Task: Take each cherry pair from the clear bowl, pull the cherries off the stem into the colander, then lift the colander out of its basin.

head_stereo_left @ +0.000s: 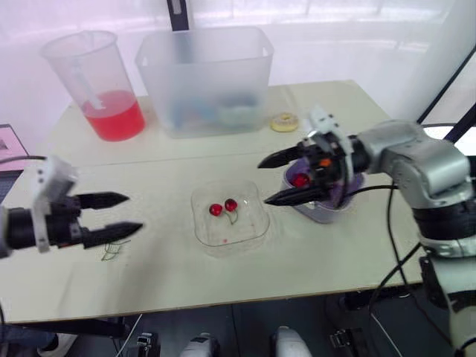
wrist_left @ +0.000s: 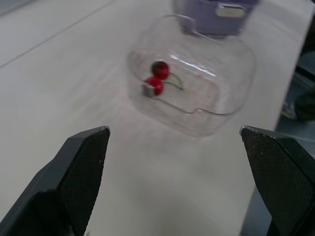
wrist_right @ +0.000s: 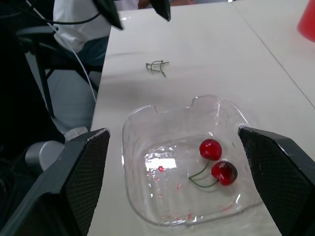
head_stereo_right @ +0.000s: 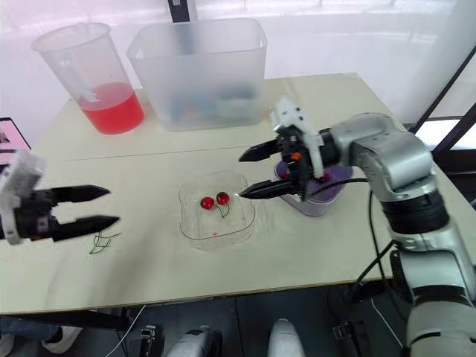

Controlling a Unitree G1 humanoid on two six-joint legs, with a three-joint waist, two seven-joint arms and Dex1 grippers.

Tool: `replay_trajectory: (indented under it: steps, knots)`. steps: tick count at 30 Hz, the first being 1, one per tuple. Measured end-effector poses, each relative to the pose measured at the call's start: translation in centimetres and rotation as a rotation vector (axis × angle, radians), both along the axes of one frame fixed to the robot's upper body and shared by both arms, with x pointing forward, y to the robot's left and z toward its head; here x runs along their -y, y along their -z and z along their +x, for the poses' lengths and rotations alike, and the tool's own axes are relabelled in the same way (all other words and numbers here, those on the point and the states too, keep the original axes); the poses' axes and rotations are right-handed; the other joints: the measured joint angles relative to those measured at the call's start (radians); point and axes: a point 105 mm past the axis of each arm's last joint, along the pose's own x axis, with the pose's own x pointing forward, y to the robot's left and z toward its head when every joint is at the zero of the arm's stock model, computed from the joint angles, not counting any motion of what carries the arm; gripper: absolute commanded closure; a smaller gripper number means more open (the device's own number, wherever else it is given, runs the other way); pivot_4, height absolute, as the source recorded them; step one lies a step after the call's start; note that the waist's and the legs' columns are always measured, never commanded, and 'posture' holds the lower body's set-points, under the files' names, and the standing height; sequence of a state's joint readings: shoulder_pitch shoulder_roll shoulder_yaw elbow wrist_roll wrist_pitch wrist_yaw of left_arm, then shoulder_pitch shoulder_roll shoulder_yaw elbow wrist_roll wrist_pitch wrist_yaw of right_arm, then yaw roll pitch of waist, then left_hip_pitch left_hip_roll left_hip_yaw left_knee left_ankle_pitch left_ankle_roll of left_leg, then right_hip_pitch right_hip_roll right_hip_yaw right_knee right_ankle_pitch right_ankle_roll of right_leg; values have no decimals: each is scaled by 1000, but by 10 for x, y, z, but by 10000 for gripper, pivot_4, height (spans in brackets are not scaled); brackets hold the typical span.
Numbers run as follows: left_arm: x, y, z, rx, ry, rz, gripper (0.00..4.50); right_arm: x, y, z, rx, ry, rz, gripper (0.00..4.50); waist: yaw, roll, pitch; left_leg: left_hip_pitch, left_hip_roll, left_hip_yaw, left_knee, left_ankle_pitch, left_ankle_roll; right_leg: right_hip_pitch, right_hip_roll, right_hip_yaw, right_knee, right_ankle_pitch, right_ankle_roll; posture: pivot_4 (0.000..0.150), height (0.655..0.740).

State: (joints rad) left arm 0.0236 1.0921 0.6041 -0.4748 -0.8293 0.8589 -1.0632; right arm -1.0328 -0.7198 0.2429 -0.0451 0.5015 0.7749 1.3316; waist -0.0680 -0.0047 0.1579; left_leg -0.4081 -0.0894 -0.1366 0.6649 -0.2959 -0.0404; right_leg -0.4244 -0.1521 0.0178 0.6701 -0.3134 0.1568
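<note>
Plainly nearer, the spread right hand (head_stereo_left: pixel 265 182) hovers beside the clear plastic bowl (head_stereo_left: pixel 249 227); the red cherry pair (head_stereo_left: pixel 223 208) lies to its left, stems seemingly trailing toward the robot.

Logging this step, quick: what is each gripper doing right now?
Left gripper: open, holding nothing.
Right gripper: open, holding nothing.

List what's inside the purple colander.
One red cherry shows in the colander. The right tool covers much of the inside, so any other cherries there are hidden.
</note>
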Motion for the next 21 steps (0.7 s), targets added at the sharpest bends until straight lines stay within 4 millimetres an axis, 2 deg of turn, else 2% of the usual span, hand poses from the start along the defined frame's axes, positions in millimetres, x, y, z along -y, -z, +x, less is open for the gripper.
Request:
replay_trajectory:
  steps: [5, 11, 17, 21]
  knots:
    - [0, 1, 2, 113, -1, 67, 549, -30, 15, 11, 116, -63, -129, 0, 2, 0, 0, 0, -1, -1, 0, 0, 0, 1, -1, -1, -1, 0, 0, 1500, 7400]
    - [3, 8, 2, 131, -14, 55, 549, -48, 42, 27, 248, -113, -303, 0, -3, 0, 0, 0, -1, -1, 0, 0, 0, 0, 0, 0, 0, 0, 0, 1500, 7400]
    - [4, 11, 5, 139, -41, 51, 549, -81, 64, 29, 216, -111, -321, 0, -4, 0, 0, 0, 0, -1, 0, 0, 0, 0, 1, -1, 0, 0, 0, 1500, 7400]
    - [4, 11, 6, 142, -54, 29, 549, -85, 80, 39, 163, -28, -348, 0, -1, 0, 0, 0, -1, -3, 1, 0, 0, 1, 0, -1, 0, 1, -1, 1500, 7400]
